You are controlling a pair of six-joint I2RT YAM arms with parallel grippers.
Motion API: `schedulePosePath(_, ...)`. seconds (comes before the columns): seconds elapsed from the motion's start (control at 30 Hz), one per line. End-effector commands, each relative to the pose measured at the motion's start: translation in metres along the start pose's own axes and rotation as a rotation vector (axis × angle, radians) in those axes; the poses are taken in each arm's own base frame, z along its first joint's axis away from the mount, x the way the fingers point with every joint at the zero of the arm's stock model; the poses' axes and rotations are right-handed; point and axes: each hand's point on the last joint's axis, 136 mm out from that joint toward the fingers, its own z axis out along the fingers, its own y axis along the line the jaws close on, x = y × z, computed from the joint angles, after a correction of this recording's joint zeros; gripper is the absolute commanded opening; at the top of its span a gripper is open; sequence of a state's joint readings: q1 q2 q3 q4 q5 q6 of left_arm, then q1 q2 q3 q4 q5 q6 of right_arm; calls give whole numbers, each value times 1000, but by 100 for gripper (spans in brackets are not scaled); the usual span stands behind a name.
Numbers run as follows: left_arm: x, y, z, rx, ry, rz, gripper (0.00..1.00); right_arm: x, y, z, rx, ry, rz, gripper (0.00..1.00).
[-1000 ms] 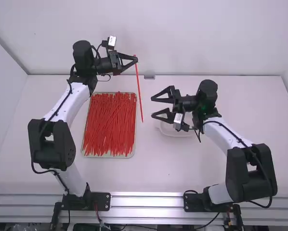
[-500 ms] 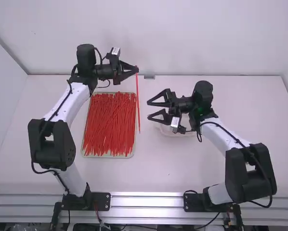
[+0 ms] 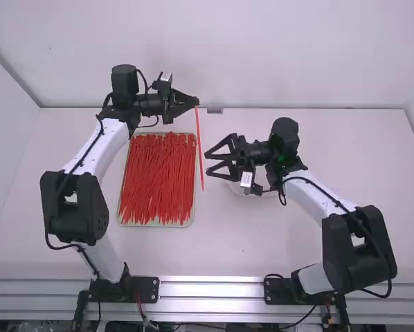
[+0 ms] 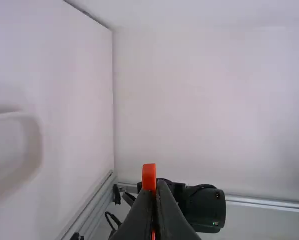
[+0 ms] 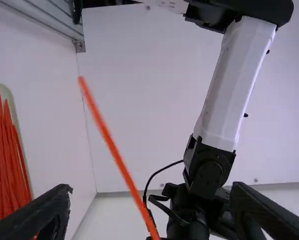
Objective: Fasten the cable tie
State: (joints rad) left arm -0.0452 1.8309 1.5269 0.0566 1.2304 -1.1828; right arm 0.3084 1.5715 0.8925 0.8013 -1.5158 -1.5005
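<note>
My left gripper [image 3: 192, 102] clenched on the upper end of the cable tie [image 3: 200, 146]; tie hangs near-vertical; my right gripper [image 3: 207, 164], spread wide, just beside its lower tail.

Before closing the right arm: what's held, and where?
The left gripper pinches one long red plastic cable tie near its top end; the open right gripper holds nothing.
</note>
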Motion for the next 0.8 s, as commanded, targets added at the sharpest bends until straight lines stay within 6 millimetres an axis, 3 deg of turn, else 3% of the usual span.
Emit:
schedulePosePath(0.0,1,-11,2,12,9,22,2,-6,4,0,-3,-35,14,78)
schedulePosePath(0.17,1,-11,3,12,11,11,2,-9,3,7,-4,-52,11,66)
schedulePosePath(0.47,2,-10,8,4,3,12,2,-11,4,10,-4,-62,-5,52)
schedulePosePath(0.57,2,-10,10,2,-1,12,2,-11,4,10,-4,-62,-2,35)
schedulePosePath(0.77,-2,-9,9,-4,-19,13,2,-11,4,10,-4,-62,1,21)
